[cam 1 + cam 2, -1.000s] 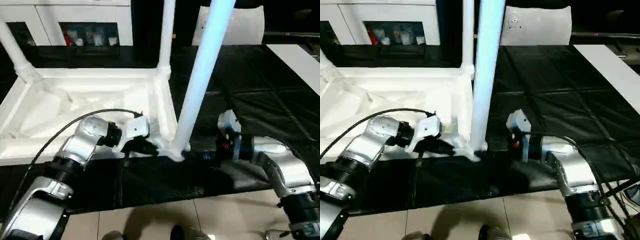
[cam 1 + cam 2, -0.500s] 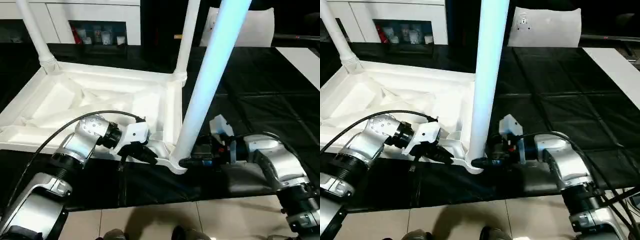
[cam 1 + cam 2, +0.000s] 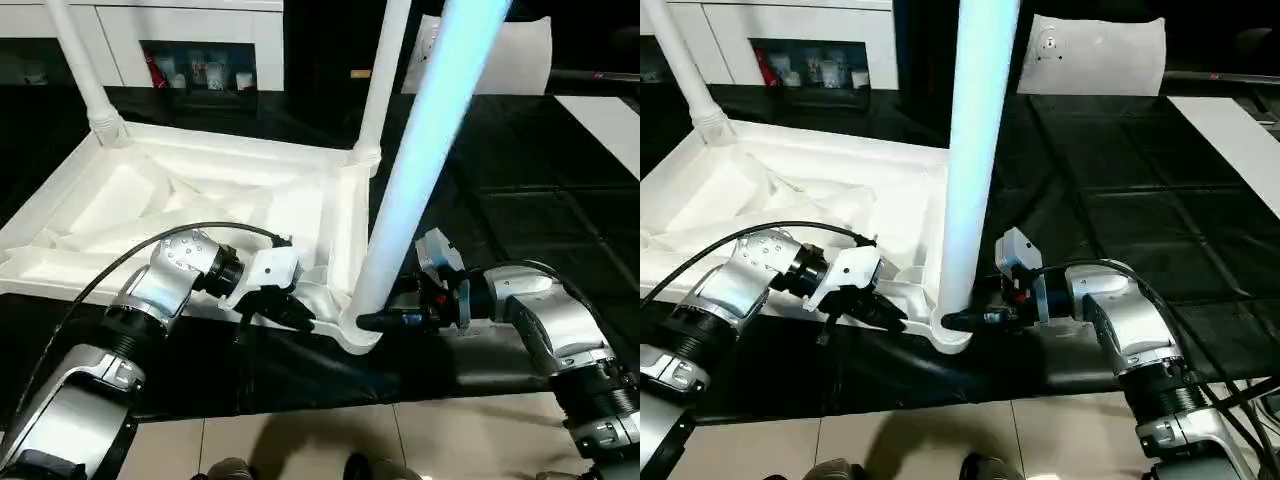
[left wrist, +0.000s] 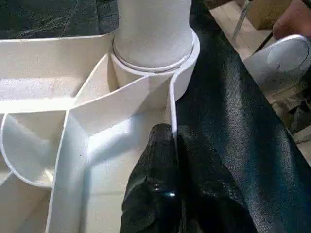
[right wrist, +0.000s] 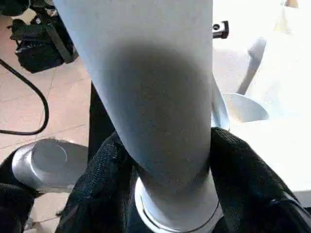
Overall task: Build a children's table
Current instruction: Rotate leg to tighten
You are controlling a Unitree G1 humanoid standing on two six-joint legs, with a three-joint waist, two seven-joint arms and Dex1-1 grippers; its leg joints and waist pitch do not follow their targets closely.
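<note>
Meanwhile the tabletop (image 3: 200, 200) lay upside down on the black table (image 3: 520, 180). Since a second before, the leg (image 3: 420, 170) in its near corner socket (image 4: 155, 53) had shifted right with the tabletop, right hand (image 3: 975, 320) clamping its base, left hand (image 4: 167, 141) pinching the rim.

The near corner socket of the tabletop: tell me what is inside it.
A white leg stands in the near corner socket, its base gripped by the right gripper. The leg's end within the socket is hidden, so its depth cannot be seen.
</note>
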